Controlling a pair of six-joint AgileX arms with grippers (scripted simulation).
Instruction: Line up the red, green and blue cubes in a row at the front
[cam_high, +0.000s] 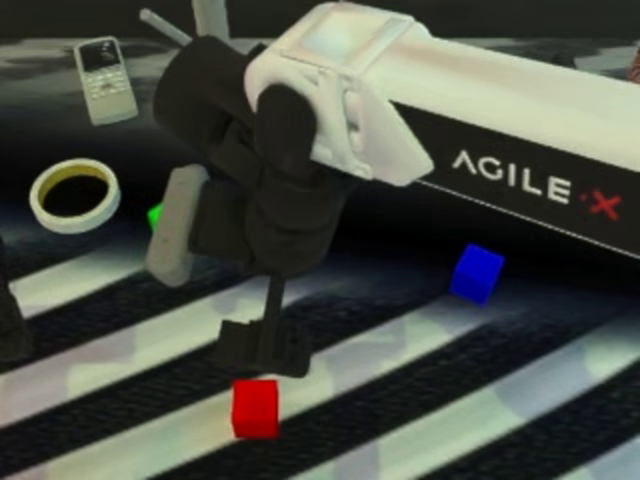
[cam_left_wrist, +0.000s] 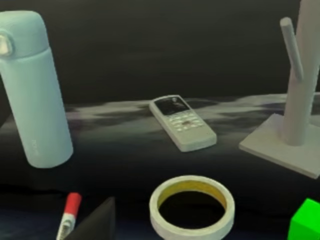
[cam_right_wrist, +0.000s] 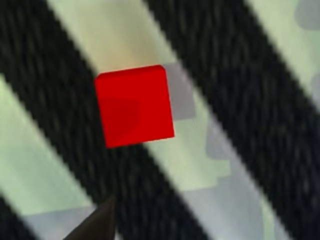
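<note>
While the right tool (cam_high: 262, 345) hovers just far of the red cube (cam_high: 255, 408) on the striped tabletop (cam_high: 420, 420), finger state not discernible, green cube (cam_high: 155, 214) sits far-left, blue cube (cam_high: 476, 273) right; left gripper just in view at the left edge.

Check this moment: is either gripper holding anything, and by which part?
Nothing is held. The right gripper hangs above the red cube, which lies free on the table; its fingers' state is unclear. The left gripper is partly in view at the left edge.
</note>
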